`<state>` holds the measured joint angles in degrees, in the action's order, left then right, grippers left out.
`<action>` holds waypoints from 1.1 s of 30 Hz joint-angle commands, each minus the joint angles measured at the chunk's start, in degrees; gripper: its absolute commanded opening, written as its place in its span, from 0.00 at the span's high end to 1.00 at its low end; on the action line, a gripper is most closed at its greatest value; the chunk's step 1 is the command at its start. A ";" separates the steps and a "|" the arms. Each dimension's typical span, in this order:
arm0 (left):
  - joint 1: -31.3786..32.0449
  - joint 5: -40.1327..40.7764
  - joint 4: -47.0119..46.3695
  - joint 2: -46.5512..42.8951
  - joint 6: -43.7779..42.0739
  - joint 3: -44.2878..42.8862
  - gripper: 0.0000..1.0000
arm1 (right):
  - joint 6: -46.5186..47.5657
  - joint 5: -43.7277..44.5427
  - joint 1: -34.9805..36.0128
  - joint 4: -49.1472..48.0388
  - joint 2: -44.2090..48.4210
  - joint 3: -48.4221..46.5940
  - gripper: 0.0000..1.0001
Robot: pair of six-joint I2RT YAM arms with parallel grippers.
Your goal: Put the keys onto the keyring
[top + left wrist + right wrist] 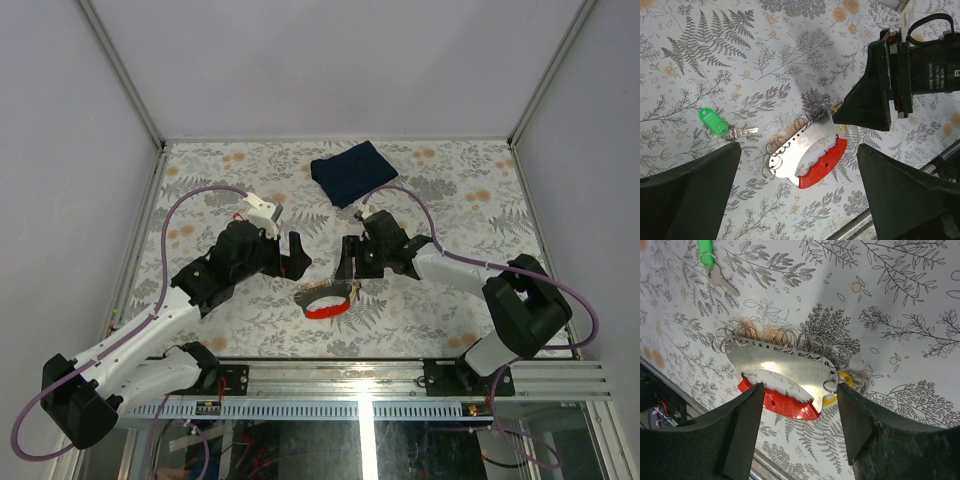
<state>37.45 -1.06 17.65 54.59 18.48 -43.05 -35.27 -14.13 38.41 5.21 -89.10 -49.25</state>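
A silvery crescent metal keyring with a red plastic tag (325, 312) lies on the fern-patterned table (200, 190), at lower centre of the top view, between the two arms. The right pincer (799, 390) stands open above it, a small yellow-headed key (841, 382) at the ring's right end just beside one finger. The green-headed metal key (715, 122) lies apart to the left, and the left pincer (799, 150) hangs wide open and empty.
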 commanded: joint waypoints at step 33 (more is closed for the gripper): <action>-0.38 -0.87 0.36 1.14 -2.35 0.06 0.00 | 4.00 -4.59 0.08 6.39 2.31 5.04 0.23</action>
<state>37.45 -1.72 17.72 55.75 17.28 -43.05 -32.97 -17.74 38.41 6.09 -90.37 -45.21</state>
